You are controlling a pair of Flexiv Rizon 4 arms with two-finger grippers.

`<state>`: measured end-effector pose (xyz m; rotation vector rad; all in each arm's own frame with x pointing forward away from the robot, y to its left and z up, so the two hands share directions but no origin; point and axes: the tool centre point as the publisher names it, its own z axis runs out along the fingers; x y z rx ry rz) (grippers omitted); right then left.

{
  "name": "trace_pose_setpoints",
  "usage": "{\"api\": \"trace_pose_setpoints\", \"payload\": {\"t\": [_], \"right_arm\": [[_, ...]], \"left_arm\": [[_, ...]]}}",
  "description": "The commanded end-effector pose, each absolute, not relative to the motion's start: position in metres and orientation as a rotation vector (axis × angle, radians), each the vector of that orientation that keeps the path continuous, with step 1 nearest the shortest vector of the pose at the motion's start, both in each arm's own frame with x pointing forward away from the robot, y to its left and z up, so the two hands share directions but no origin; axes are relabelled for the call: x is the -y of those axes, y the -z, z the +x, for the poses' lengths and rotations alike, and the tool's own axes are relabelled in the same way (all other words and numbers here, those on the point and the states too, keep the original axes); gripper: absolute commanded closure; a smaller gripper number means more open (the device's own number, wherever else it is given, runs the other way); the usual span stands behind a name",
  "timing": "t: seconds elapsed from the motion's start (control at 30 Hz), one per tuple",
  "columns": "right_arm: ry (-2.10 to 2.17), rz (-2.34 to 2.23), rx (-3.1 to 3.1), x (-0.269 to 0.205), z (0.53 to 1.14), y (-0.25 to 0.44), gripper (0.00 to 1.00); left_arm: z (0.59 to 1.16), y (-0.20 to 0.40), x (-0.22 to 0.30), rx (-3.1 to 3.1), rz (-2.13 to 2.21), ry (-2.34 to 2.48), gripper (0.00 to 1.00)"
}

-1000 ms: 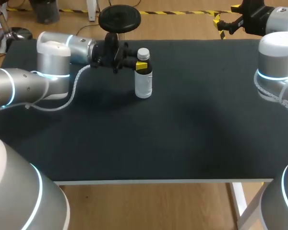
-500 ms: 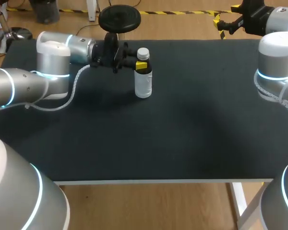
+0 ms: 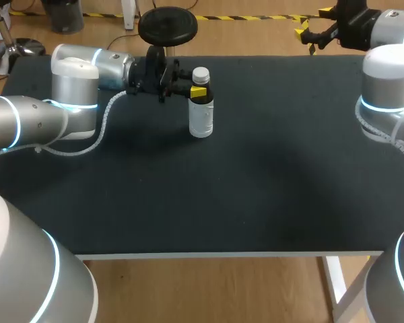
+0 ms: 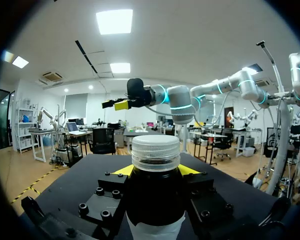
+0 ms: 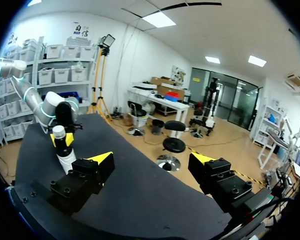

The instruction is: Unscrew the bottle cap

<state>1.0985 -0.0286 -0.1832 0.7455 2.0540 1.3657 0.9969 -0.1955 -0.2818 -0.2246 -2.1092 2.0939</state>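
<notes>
Item: bottle (image 3: 201, 118), dark with a white label, upright on the table (image 3: 269, 202), near the far edge and left of its middle.

Fitting: cap (image 4: 155, 152), pale and ribbed, seated square on the neck. No gap or tilt is visible, so it is judged fully screwed on.

Holder: left gripper (image 3: 196, 91), reaching in level from the table's left side and closed around the bottle's shoulder just under the cap. In the left wrist view a yellow tip presses the dark body from each side. This gripper does not touch the cap itself.

Spare: right gripper (image 5: 152, 160), raised by the table's far right corner, well apart from the bottle. Its fingers are spread wide with nothing between them.

Progress: the bottle is braced, which reads as the first step done. Remaining, by judgement:
- bring the right gripper across above the cap
- close it on the ribbed side
- turn the cap loose
- lift it away

Only the first of these shows as begun. The task stands at an early stage, with the whole unscrewing yet to do.
</notes>
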Motion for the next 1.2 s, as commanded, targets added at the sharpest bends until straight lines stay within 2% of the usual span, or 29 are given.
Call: {"api": "trace_pose_setpoints", "payload": {"t": [0.03, 0.37, 0.77, 1.2], "right_arm": [[-1.464, 0.675, -2.108, 0.029, 1.101, 0.185, 0.0], [-1.759, 0.587, -2.096, -0.008, 1.086, 0.195, 0.0], [-1.875, 0.417, -2.185, -0.061, 1.064, 0.206, 0.0], [-1.845, 0.43, -2.193, -0.064, 1.062, 0.207, 0.0]], "left_arm": [[0.997, 0.282, 0.196, 2.109, -0.227, -2.092, 1.0], [0.997, 0.282, 0.196, 2.109, -0.227, -2.092, 1.0], [0.997, 0.282, 0.196, 2.109, -0.227, -2.092, 1.0], [0.997, 0.282, 0.196, 2.109, -0.227, -2.092, 1.0]]}}
